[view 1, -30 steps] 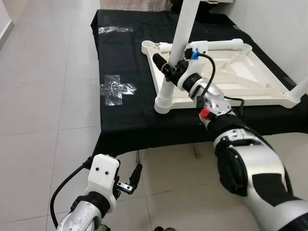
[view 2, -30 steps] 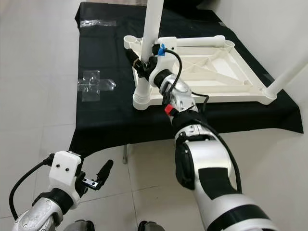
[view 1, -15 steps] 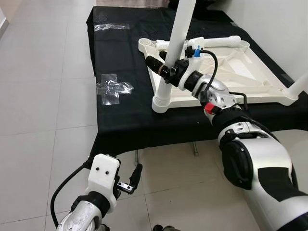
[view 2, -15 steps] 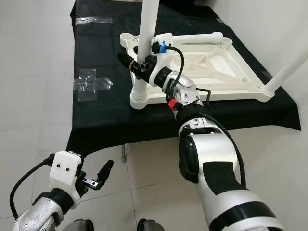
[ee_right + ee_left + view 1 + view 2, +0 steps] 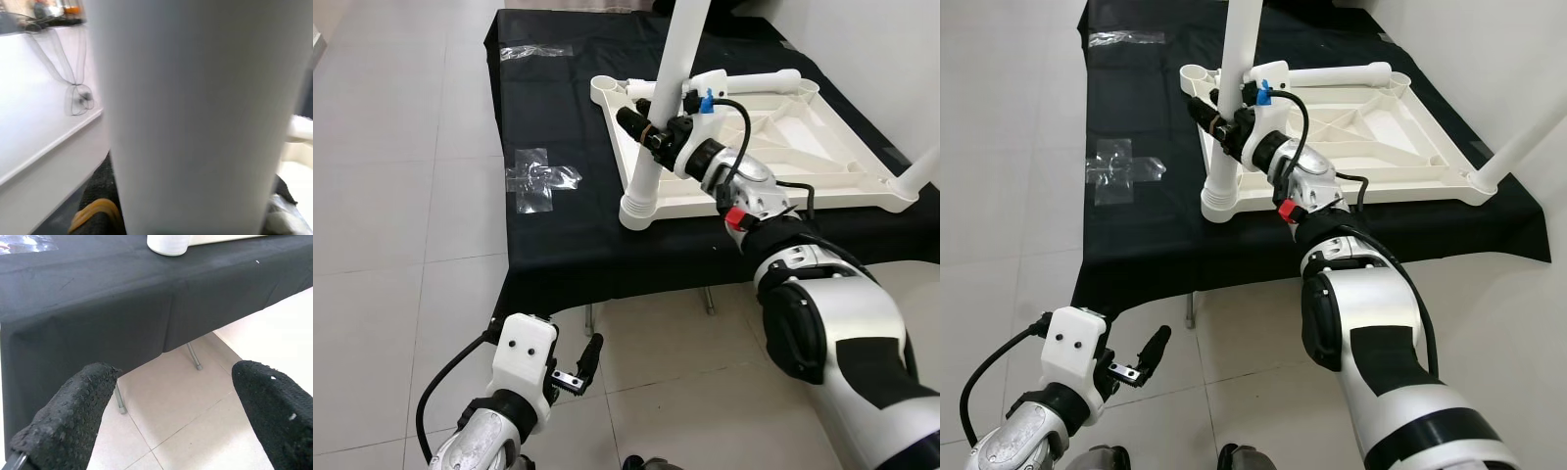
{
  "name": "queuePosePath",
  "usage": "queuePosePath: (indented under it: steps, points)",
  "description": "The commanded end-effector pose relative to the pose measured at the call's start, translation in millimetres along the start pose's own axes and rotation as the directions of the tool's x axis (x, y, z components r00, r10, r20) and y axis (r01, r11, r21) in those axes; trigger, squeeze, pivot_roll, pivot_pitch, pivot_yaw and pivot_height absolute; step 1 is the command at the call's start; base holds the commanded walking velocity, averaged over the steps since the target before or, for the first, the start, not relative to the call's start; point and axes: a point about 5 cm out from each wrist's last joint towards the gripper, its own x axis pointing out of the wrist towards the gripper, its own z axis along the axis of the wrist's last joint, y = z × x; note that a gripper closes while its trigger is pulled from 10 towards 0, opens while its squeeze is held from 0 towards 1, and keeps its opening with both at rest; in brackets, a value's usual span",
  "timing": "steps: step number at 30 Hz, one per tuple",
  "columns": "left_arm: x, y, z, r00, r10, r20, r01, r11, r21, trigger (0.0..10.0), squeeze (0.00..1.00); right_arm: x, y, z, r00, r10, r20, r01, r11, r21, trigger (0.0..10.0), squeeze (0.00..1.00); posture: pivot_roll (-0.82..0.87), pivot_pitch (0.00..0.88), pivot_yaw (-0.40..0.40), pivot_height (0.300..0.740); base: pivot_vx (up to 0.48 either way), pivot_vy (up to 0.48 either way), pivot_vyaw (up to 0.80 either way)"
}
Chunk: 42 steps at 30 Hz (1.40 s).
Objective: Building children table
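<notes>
The right gripper [image 5: 651, 134] has its two black fingers clamped round a smooth white plastic table leg [image 5: 666, 98], a round tube standing upright, and in the right wrist view that leg [image 5: 195, 112] is a plain matte white column right up against the lens. The leg's ribbed, flared foot sits in the near-left corner socket of the upside-down white tabletop [image 5: 803, 147], a moulded square tray with diagonal ribs across its underside. At about 12 o'clock from the gripper another white tube [image 5: 754, 86] lies flat along the far edge of the tabletop, and a further leg [image 5: 922, 171] pokes up at the 3 o'clock corner. All of it rests on a low table draped in matte black cloth [image 5: 558, 245]; at 9 o'clock from the leg there's a crinkly cross of clear tape [image 5: 540, 179] stuck on the cloth, plus another strip [image 5: 536, 51] near the far edge.

The left gripper [image 5: 171, 416] hangs low over glossy pale floor tiles [image 5: 401, 196], its knobbly black rubber fingers [image 5: 73, 401] spread wide apart, holding nothing
</notes>
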Motion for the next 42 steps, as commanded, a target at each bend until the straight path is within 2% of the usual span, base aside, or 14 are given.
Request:
queuePosePath:
  steps: [1, 3, 4, 5, 8, 14, 17, 18, 19, 22, 23, 27, 28, 42]
  points:
    - [-0.4, -1.4, -6.5, 0.999, -0.009, -0.034, 0.008, 1.000, -0.024, 10.0, 0.00, -6.7, -11.6, -20.4, 0.965, -0.252, -0.072, 0.251, 0.968, -0.021, 0.0, 0.00, 0.14, 0.210, -0.140, 0.740, 0.000, 0.000, 0.00]
    - [-0.4, -1.4, -6.5, 0.999, -0.009, -0.034, 0.008, 1.000, -0.024, 10.0, 0.00, -6.7, -11.6, -20.4, 0.965, -0.252, -0.072, 0.251, 0.968, -0.021, 0.0, 0.00, 0.14, 0.210, -0.140, 0.740, 0.000, 0.000, 0.00]
    - [-0.2, -1.6, -6.5, 0.999, -0.012, -0.034, 0.011, 1.000, -0.024, 10.0, 0.00, -8.4, -14.4, -26.1, 0.921, -0.377, -0.097, 0.375, 0.926, -0.038, 0.0, 0.00, 0.14, 0.210, -0.140, 0.740, 0.000, 0.000, 0.00]
    - [0.0, -2.0, -7.1, 0.999, -0.017, -0.035, 0.016, 1.000, -0.020, 10.0, 0.00, -12.2, -15.7, -35.8, 0.781, -0.609, -0.138, 0.615, 0.788, 0.006, 0.0, 0.00, 0.14, 0.199, -0.139, 0.740, 0.000, 0.000, 0.00]
    - [-0.2, -2.4, -7.4, 0.999, -0.018, -0.035, 0.017, 1.000, -0.019, 10.0, 0.00, -13.2, -11.4, -39.5, 0.693, -0.704, -0.153, 0.716, 0.698, 0.030, 0.0, 0.00, 0.15, 0.190, -0.141, 0.740, 0.000, 0.000, 0.00]
    - [-1.4, -3.4, -8.8, 0.999, -0.015, -0.038, 0.014, 1.000, -0.016, 10.0, 0.00, -1.3, 31.6, -45.5, 0.571, -0.800, -0.185, 0.821, 0.559, 0.115, 0.0, 0.00, 0.16, 0.167, -0.147, 0.740, 0.000, 0.000, 0.00]
    - [-1.8, -3.6, -8.8, 0.999, -0.016, -0.037, 0.016, 1.000, -0.018, 10.0, 0.00, 3.6, 46.4, -47.7, 0.571, -0.792, -0.218, 0.821, 0.553, 0.140, 0.0, 0.00, 0.17, 0.164, -0.148, 0.740, 0.000, 0.000, 0.00]
    - [-1.8, -3.6, -8.8, 0.999, -0.016, -0.037, 0.016, 1.000, -0.018, 10.0, 0.00, 3.6, 46.4, -47.7, 0.571, -0.792, -0.218, 0.821, 0.553, 0.140, 0.0, 0.00, 0.17, 0.164, -0.148, 0.740, 0.000, 0.000, 0.00]
    - [-2.3, -4.4, -9.2, 0.999, -0.019, -0.038, 0.018, 1.000, -0.020, 10.0, 0.00, 9.2, 59.3, -46.3, 0.603, -0.767, -0.220, 0.798, 0.581, 0.162, 10.0, 0.00, 0.17, 0.156, -0.151, 0.740, 0.000, 0.000, 0.00]
    - [-2.4, -4.7, -9.8, 0.999, -0.019, -0.040, 0.019, 1.000, -0.019, 10.0, 0.00, 12.2, 66.6, -44.1, 0.618, -0.755, -0.219, 0.786, 0.594, 0.170, 10.0, 0.00, 0.17, 0.156, -0.151, 0.740, 0.000, 0.000, 0.00]
    - [-2.5, -4.9, -9.9, 0.999, -0.020, -0.040, 0.019, 1.000, -0.020, 10.0, 0.00, 13.7, 68.7, -41.7, 0.638, -0.743, -0.203, 0.770, 0.612, 0.179, 10.0, 1.00, 0.17, 0.154, -0.151, 0.740, 0.000, 0.000, 0.00]
    - [-3.0, -5.1, -10.5, 0.999, -0.022, -0.041, 0.021, 0.999, -0.026, 10.0, 0.00, 16.2, 71.0, -33.8, 0.686, -0.713, -0.141, 0.725, 0.657, 0.204, 10.0, 1.00, 0.17, 0.151, -0.150, 0.740, 0.000, 0.000, 0.00]
    - [-2.5, -5.5, -11.0, 0.999, -0.023, -0.043, 0.022, 0.999, -0.027, 10.0, 0.00, 14.8, 66.0, -29.2, 0.710, -0.698, -0.092, 0.699, 0.684, 0.207, 10.0, 0.00, 0.16, 0.150, -0.148, 0.740, 0.000, 0.000, 0.00]
    - [0.0, -5.6, -10.2, 0.999, -0.033, -0.031, 0.032, 0.999, -0.031, 10.0, 0.00, -8.6, 17.3, -17.8, 0.951, -0.268, 0.152, 0.260, 0.963, 0.070, 10.0, 0.00, 0.15, 0.149, -0.141, 0.740, 0.000, 0.000, 0.00]
